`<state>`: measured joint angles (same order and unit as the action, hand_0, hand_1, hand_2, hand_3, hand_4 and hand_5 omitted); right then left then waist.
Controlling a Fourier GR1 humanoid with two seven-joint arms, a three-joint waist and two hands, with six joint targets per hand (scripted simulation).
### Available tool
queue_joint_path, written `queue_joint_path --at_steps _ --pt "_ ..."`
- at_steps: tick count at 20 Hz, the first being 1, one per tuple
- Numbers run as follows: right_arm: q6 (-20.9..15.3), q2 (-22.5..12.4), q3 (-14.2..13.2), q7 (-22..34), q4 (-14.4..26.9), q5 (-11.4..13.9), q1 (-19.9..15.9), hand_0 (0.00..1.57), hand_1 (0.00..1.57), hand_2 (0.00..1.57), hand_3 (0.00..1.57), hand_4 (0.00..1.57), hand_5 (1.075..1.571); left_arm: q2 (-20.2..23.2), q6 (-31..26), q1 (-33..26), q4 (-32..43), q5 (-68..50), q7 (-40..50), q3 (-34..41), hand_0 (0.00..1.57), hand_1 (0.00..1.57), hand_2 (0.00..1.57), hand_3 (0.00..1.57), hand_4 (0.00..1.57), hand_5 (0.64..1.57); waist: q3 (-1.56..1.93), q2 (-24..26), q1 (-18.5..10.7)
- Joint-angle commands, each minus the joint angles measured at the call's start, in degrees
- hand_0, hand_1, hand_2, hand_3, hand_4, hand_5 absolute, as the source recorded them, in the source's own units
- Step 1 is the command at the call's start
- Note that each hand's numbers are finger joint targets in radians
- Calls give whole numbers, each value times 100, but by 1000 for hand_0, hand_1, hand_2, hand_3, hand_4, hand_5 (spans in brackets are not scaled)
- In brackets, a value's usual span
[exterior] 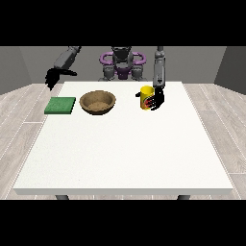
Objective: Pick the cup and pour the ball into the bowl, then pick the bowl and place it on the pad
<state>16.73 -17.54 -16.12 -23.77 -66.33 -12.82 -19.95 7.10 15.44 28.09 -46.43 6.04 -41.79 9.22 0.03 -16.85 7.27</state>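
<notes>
One robot hand [156, 99] at the view's right curls round the yellow cup [146, 97], which stands upright, mouth up, near the counter's [125, 153] far edge. Beside it sit a brown bowl [97, 102] and green pad [60, 105].

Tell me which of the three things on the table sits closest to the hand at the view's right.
The yellow cup: the hand at the view's right is right against it, while the brown bowl and green pad lie farther toward the view's left.

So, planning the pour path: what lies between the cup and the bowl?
Nothing: in the front view, only bare table separates the cup from the bowl.
</notes>
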Motion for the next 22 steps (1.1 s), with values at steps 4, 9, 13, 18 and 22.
queue_joint_path --at_steps 4,9,13,18,22 --pt "568 -431 -160 -103 12 -210 82 0 0 0 0 0 1557 -171 1368 86 554 599 -271 -5 1331 1331 1571 1571 864 1509 -4 -148 488" --pt "612 -776 -493 119 666 -377 -153 0 0 0 0 0 1555 -171 1708 356 589 1027 227 -320 1356 1356 1571 1571 913 1511 0 259 144" --pt "625 -985 -579 251 1315 -268 -86 0 0 56 0 0 1558 -142 1939 488 301 1833 1439 -987 1373 1373 1571 1571 1016 1532 11 1170 -224" --pt "475 -824 -569 -284 1935 35 412 0 0 0 0 0 1560 -263 1753 628 109 2718 2552 -1750 1397 1397 1571 1571 1091 1571 9 1713 -689" --pt "524 -985 -744 -440 2356 -2 467 0 0 0 0 0 1558 -466 2086 918 236 3794 3576 -2358 1367 1367 1571 1571 1114 1566 14 1824 -929"
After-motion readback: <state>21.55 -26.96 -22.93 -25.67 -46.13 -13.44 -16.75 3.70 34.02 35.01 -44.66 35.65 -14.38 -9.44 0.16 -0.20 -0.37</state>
